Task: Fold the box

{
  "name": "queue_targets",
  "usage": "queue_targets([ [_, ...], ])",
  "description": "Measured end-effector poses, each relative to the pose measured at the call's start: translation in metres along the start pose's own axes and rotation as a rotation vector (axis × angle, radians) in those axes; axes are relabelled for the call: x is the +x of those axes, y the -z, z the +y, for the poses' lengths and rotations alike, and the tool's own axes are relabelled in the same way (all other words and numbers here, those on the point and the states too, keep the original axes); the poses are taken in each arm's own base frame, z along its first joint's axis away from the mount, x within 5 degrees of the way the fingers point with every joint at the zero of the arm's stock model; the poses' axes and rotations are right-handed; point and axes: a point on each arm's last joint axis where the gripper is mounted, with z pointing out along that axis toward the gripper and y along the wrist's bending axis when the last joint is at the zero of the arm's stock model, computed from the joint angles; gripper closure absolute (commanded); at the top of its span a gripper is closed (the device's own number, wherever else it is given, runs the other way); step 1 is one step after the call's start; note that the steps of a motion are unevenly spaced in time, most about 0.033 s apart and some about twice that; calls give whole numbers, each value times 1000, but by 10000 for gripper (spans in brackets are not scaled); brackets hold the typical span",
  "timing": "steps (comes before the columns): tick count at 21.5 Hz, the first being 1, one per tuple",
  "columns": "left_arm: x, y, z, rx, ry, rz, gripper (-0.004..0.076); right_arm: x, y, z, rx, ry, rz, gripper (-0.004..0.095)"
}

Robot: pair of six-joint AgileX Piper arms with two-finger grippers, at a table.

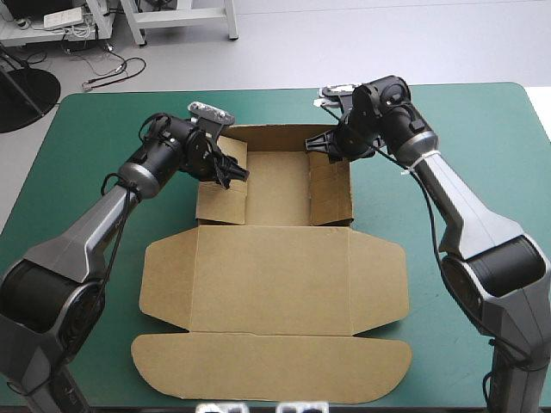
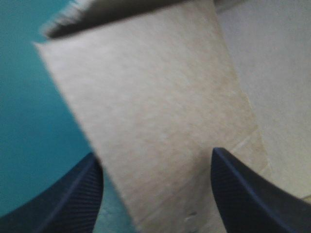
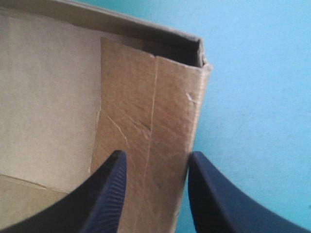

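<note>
Left end effector [image 2: 155, 153] spread wide, box [image 2: 146, 97] wall between its tips, right end effector [image 3: 155, 154] parted, straddling opposite wall

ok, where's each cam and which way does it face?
High view: above, behind the robot, facing forward-down on the box and table; left gripper, right gripper show.
Left wrist view: above the left gripper, along its open fingers at the box's left wall.
Right wrist view: likewise, right gripper, right wall's far corner.
Shared: both walls show from high too.
</note>
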Motion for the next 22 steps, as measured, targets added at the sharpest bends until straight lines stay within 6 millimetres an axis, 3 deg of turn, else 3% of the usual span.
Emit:
queue_targets([
  [3,-22,41,14,-93,-12,-80,262,-1,48,-5,30,17,-113,517],
  [8,-32,81,22,-116,18,-120,288,4,79,-7,31,19,-169,518],
  [9,-30,88,23,-119,23,-119,339,4,83,-8,30,19,-176,518],
  [11,-25,117,28,-132,31,-151,543,5,87,-7,21,7,-183,518],
  [12,-19,142,32,-140,26,-185,677,5,87,-7,11,-6,-180,518],
  [13,-13,163,35,-145,17,-221,728,5,85,-9,5,-18,-174,518],
  [16,21,252,40,-101,-26,-412,734,3,55,-25,-27,-102,-90,518],
  [19,50,303,43,-71,-23,-538,734,2,25,-39,-83,-148,-9,518],
  [22,79,333,46,-66,-15,-608,734,0,0,-47,-121,-181,45,518],
])
